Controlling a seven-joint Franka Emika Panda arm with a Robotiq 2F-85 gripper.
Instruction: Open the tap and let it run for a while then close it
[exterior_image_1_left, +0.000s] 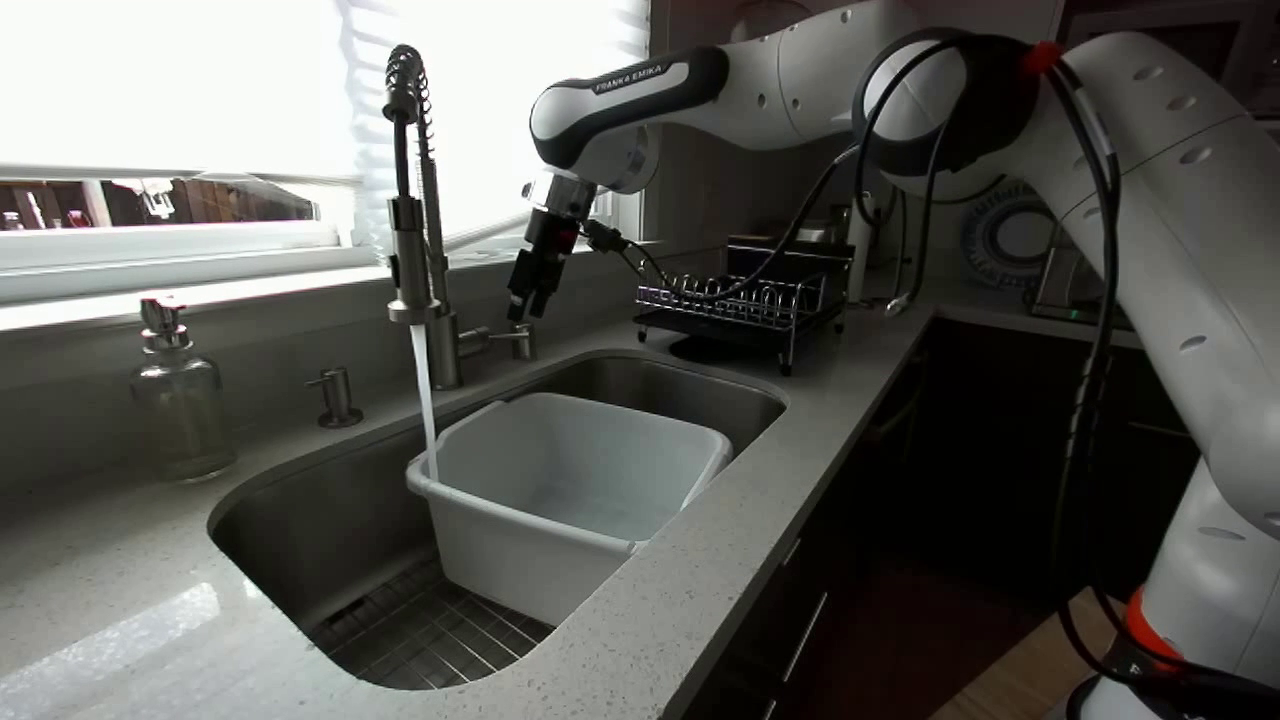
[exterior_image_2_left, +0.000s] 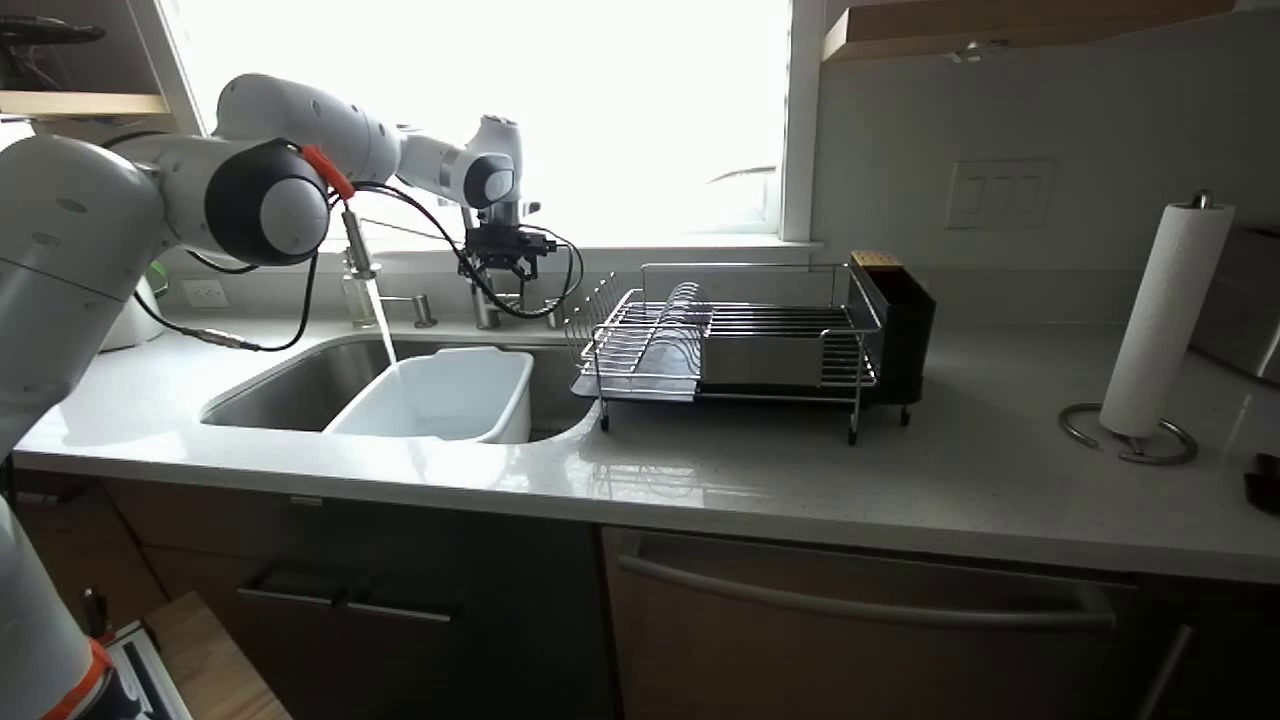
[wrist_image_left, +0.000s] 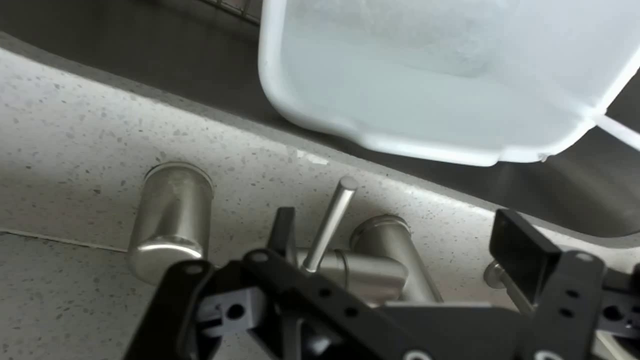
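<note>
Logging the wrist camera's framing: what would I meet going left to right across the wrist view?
Upright metal cylinder, tap's lever handle, tap's post, slim metal fitting (partly hidden), running water. Left out, since they span several: white dish tub, pincer.

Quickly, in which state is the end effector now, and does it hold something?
End effector: open, holding nothing; in the wrist view, the tap lever shows between its spread fingers.
</note>
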